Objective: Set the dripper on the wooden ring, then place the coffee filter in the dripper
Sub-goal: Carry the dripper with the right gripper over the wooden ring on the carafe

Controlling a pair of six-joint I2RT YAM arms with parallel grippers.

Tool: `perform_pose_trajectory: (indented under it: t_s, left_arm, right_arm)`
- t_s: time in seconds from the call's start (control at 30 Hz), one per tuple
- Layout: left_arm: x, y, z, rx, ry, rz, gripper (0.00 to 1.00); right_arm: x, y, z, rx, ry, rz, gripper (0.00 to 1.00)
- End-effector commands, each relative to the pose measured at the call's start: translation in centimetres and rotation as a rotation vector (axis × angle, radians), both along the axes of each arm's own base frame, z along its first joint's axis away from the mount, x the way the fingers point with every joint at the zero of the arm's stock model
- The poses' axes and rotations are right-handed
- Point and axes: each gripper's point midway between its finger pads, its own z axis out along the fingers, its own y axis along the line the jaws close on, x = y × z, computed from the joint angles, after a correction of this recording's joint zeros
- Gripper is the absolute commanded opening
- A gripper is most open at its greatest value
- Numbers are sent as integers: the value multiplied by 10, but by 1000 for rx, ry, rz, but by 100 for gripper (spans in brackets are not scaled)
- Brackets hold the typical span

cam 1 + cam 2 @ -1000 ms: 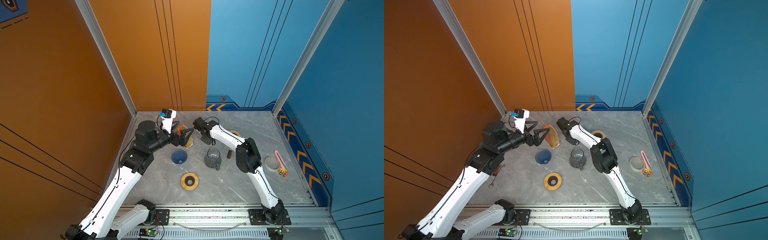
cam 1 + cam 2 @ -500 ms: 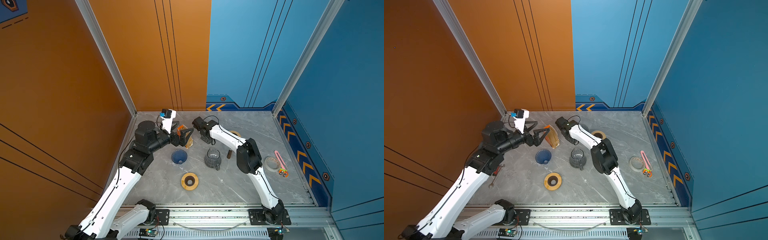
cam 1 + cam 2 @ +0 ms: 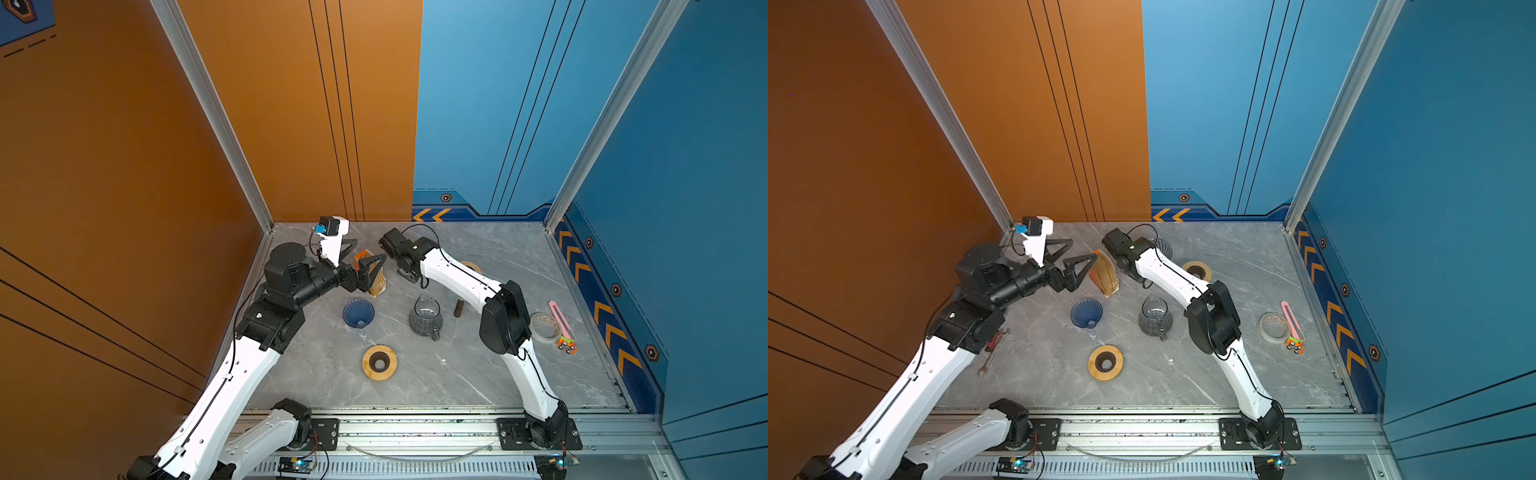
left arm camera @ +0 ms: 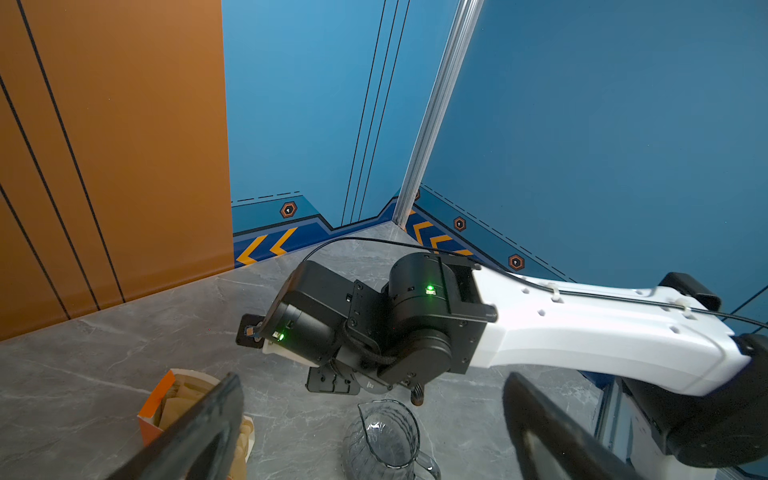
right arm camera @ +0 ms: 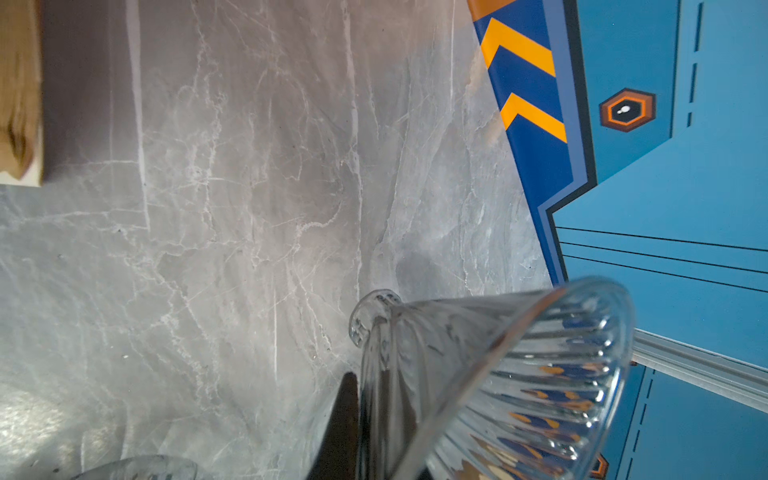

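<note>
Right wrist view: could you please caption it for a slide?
Right gripper shut on the ribbed glass dripper, marble tabletop beyond.

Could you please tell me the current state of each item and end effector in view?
Left end effector: open, empty, near the filter box.
Right end effector: shut on the glass dripper.
Glass dripper: held, no filter inside.
Blue dripper: not held, no filter inside.
Filter box: open, filters inside.
Glass carafe: upright, empty.
</note>
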Motion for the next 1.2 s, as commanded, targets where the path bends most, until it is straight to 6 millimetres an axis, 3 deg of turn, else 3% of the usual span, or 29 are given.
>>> perform_pose_trajectory:
  t_s: [0.0, 0.7, 0.9, 0.93, 1.17]
  left_arm:
    - [-3, 2, 3, -19, -15, -6, 98]
    - [-2, 5, 6, -42, -17, -2, 98]
    - [-1, 5, 6, -48, -14, -3, 98]
    - [-1, 5, 7, -50, -15, -4, 98]
    - [-1, 5, 7, -55, -12, -7, 98]
  right_arm:
    - [3, -8, 43, 7, -88, -14, 7]
    - [-11, -27, 78, 5, -134, -39, 7]
    - [-20, -38, 84, -9, -131, -52, 7]
    - [-25, -42, 97, 7, -147, -56, 7]
    - [-38, -58, 102, 9, -138, -88, 7]
